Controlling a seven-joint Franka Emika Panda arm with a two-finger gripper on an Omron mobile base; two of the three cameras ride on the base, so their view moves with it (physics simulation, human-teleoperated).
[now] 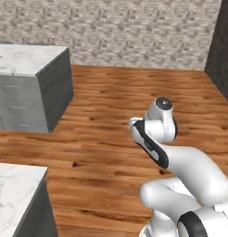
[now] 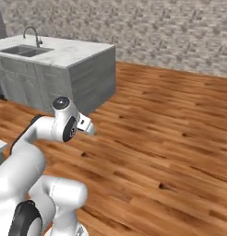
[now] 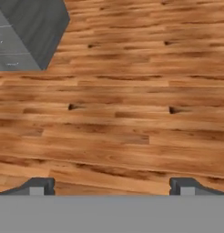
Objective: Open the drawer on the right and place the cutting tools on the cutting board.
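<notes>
A wooden floor (image 1: 116, 115) of reddish-brown planks fills the middle of both base views, with a stone-patterned wall (image 1: 134, 28) across the top. In the upper left of the left base view stands a grey island (image 1: 37, 88) with a marble top; its long side runs toward the left edge, and its front shows faint drawer lines, too small to tell one drawer from another. The right base view shows the same island (image 2: 64, 69) in the upper left, carrying a sink (image 2: 24, 50) and a curved tap (image 2: 34, 36). A second marble counter (image 1: 14, 194) sits in the lower left of the left base view.

The arm (image 1: 180, 171) rises from the lower right of the left base view, folded over bare floor.

In the hand view the gripper (image 3: 112, 187) has its two dark fingertips (image 3: 38, 186) spread wide at the bottom corners, with nothing between them but floor planks. The island's corner (image 3: 32, 32) lies in the upper left of that view, well apart from the tips.
</notes>
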